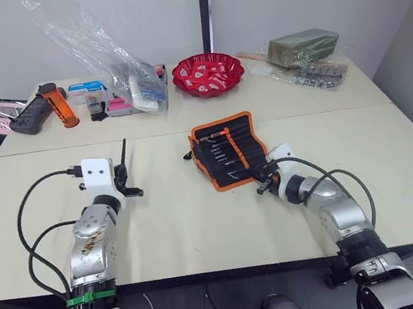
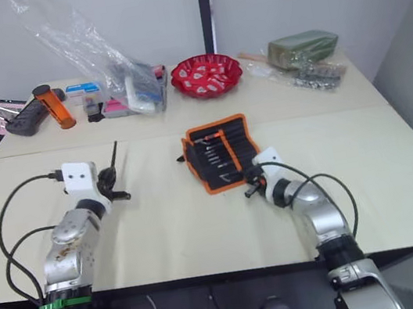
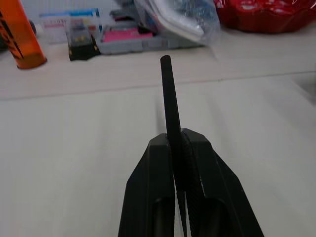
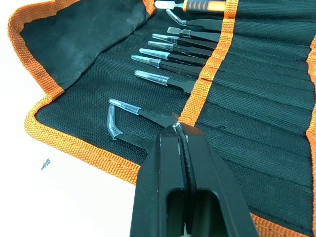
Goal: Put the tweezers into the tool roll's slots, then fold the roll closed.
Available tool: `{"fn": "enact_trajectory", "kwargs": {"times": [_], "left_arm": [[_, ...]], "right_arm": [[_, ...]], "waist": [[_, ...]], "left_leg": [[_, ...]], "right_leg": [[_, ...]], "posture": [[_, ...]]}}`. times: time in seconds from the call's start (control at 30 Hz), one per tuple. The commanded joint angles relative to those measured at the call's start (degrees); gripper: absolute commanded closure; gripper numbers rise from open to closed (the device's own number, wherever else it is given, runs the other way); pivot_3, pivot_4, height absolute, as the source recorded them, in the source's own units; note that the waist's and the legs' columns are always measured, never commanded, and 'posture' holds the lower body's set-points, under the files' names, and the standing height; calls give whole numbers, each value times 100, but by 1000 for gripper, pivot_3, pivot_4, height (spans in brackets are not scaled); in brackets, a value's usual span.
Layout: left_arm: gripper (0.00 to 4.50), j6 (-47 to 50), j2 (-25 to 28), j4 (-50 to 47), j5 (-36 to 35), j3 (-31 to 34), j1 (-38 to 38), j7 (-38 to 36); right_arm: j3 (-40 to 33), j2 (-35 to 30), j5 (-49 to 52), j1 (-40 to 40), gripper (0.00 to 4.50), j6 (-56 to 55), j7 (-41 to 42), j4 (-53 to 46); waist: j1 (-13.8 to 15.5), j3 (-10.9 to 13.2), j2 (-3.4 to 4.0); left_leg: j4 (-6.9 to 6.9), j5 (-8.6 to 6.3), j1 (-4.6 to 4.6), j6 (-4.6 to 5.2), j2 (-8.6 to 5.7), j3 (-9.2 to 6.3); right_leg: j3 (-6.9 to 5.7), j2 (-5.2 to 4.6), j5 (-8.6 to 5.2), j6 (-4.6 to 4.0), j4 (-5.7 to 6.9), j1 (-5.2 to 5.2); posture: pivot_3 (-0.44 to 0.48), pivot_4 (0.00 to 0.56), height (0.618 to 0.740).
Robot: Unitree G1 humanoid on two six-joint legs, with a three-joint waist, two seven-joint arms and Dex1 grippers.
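Note:
The tool roll (image 1: 226, 151) lies open at mid-table, black with orange trim. Several black tweezers (image 4: 163, 66) sit in its slots (image 4: 256, 74), their capped tips sticking out past the orange stripe (image 4: 210, 66). A bent-tip tweezers (image 4: 121, 121) lies at the roll's near end. My right gripper (image 4: 177, 129) is shut right at the stripe, by the roll's near right corner (image 1: 263, 185). Left of the roll, above bare table, my left gripper (image 1: 127, 185) is shut on another slim black tweezers (image 3: 170, 98) that points up and away.
Along the table's back stand a red bowl (image 1: 207, 73), a clear plastic bag over small boxes (image 1: 132, 87), an orange cylinder (image 1: 58, 105), a black power strip (image 1: 30, 116), a green bundle (image 1: 301, 47) and blister packs (image 1: 318, 75).

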Motion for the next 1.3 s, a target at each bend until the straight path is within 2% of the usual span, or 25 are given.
{"fn": "enact_trajectory", "kwargs": {"times": [0.03,0.17,0.23,0.33,0.57,0.73,0.93,1.3], "left_arm": [[4453,-79,256,-485,-214,-146,-82,-611],[4453,60,642,-749,-503,-650,-311,-1782],[4453,148,815,-675,-620,-1022,-736,-2491],[4453,106,892,-202,-483,-1440,-1430,-3030],[4453,-393,444,2023,250,-2566,-3476,-4167],[4453,-588,-110,3541,741,-3099,-4319,-4632],[4453,-874,-273,4398,1371,-3506,-4496,-4880],[4453,-930,-208,4363,1582,-3428,-4184,-5049]], "right_arm": [[-53,-113,-50,141,4500,270,-50,-156],[-6,-199,-125,260,4500,477,-156,-514],[19,-200,-107,326,4500,607,-206,-681],[36,-176,-118,380,4500,692,-292,-725],[133,-93,-177,334,4500,675,-389,-496],[141,-81,-195,320,4500,667,-426,-417],[89,-43,-173,414,4500,703,-513,-499],[65,-24,-174,332,4500,692,-538,-414]], "waist": [[10,5,5],[23,15,19],[47,18,21],[55,18,21],[13,19,22],[-21,20,22],[-31,24,27],[-19,24,27]], "left_leg": [[1,0,-7,0,0,0],[4,0,-24,0,-2,-1],[7,1,-50,0,-3,-3],[15,2,-77,-1,-5,-3],[12,2,-76,0,-6,-2],[12,2,-76,1,-6,-2],[10,3,-78,2,-5,-3],[17,3,-80,2,-6,-3]], "right_leg": [[-1,0,0,0,0,-4],[-1,-1,2,0,-1,-16],[-2,0,4,-3,4,-43],[-1,0,19,-21,11,-72],[-1,1,17,-17,9,-73],[-1,2,8,-2,11,-73],[0,3,-3,16,21,-80],[1,2,-3,17,25,-80]], "posture": [[0,150,740],[0,150,740],[0,150,740],[0,150,740],[0,150,740],[0,150,740],[0,150,740],[0,150,740]]}}
